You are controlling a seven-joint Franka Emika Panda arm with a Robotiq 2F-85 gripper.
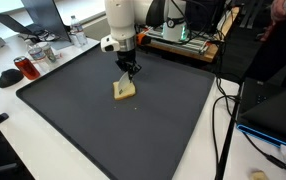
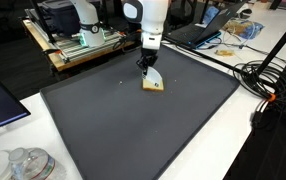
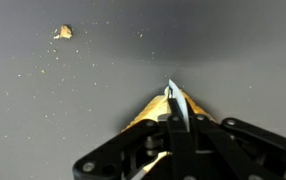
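A yellowish slice of bread (image 1: 124,91) rests on the dark grey mat (image 1: 83,110), lying flat in both exterior views (image 2: 153,82). My gripper (image 1: 129,72) hangs straight down over it and is shut on a white knife (image 2: 149,67). In the wrist view the jaws (image 3: 173,108) are pressed together around a thin pale knife blade, and the bread's tan crust spreads below the fingertips. The rest of the slice is hidden behind the fingers.
A small crumb (image 3: 62,32) and scattered specks lie on the mat. A wooden stand with electronics (image 2: 78,42) is behind the mat. Cables (image 2: 263,80) run beside the mat. A red cup (image 1: 25,68) and clutter sit near one corner.
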